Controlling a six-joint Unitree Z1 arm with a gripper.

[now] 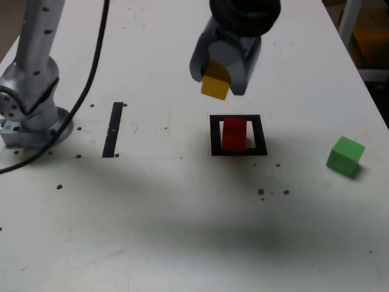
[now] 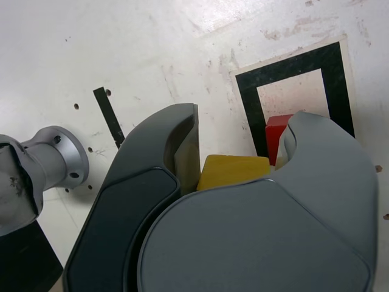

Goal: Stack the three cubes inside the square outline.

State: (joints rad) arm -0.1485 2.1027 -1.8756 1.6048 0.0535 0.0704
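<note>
- Fingers (image 1: 245, 72): clenched on the yellow cube (image 1: 216, 81), one on either side of it; both views show the grasp.
- Yellow cube: held off the tabletop (image 1: 164, 207), tilted in the exterior view, its lower part sticking out past the fingers. Seen there above and slightly left of the square outline (image 1: 262, 135); height over the tabletop cannot be told.
- Red cube (image 1: 234, 135): on the tabletop, inside the square outline, nearer the side of it toward the exterior view's left. White centre shows beside it. In the wrist view one finger partly hides this cube.
- Green cube (image 1: 345, 156): on the tabletop, outside the outline and well apart from it, toward the tabletop's edge at the exterior view's right. Turned at an angle to the outline.
- Straight black tape strip (image 1: 113, 129): on the tabletop, between the arm base (image 1: 42, 126) and the outline.
- Arm base: on the tabletop, toward its edge at the exterior view's left; black cable (image 1: 91, 76) crosses in front of it.
- Small dark spots scattered over the tabletop.
</note>
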